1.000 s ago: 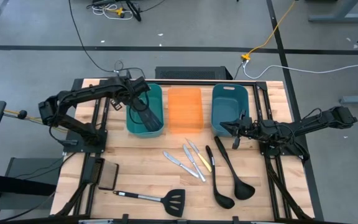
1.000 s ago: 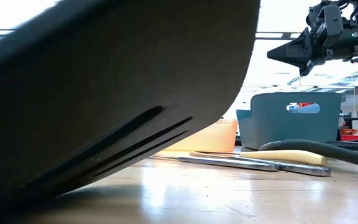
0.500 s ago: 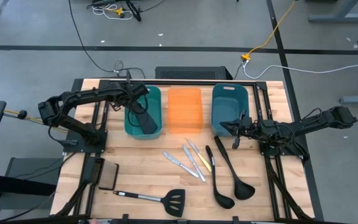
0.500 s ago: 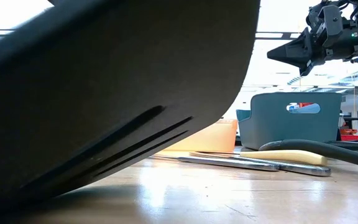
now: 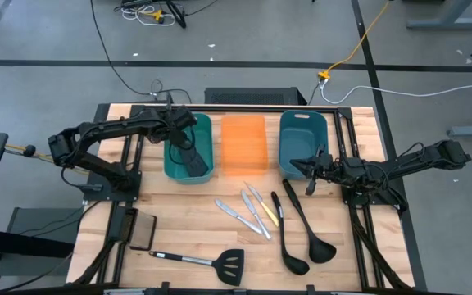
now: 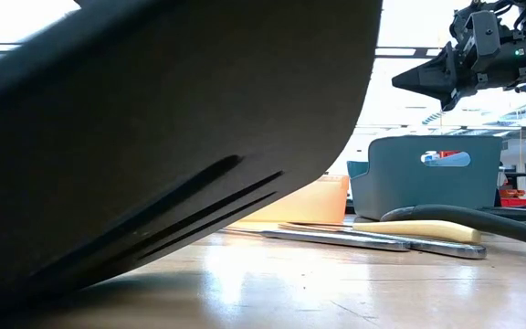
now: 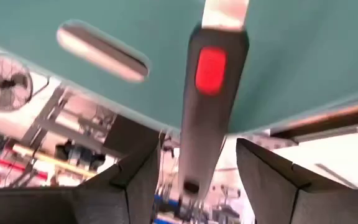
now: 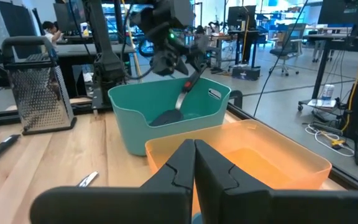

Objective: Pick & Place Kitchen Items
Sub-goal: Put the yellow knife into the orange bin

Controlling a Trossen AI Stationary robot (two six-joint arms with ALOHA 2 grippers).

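Note:
One black spatula (image 5: 189, 157) stands slanted in the teal bin (image 5: 207, 131). Its head (image 8: 166, 116) is down on the bin's floor and its red-marked handle (image 7: 209, 93) points up. My left gripper (image 5: 179, 123) hangs open over the bin's far left corner, a finger on either side of the handle's end, with a gap on both sides. My right gripper (image 5: 308, 169) waits shut in front of the blue bin (image 5: 303, 135). A second spatula (image 5: 211, 263), two ladles (image 5: 300, 233) and several knives (image 5: 254, 211) lie on the table.
An orange bin (image 5: 244, 143) stands between the teal and the blue one. A box grater stands near the table's left front. In the low view, the second spatula's head (image 6: 153, 137) fills the left and hides most of the table.
The spatula has sunk deeper into the teal bin. Its head, spread wide and flat a second ago, now shows narrower near the bin's near wall. My left gripper has tipped a little more downward above it.

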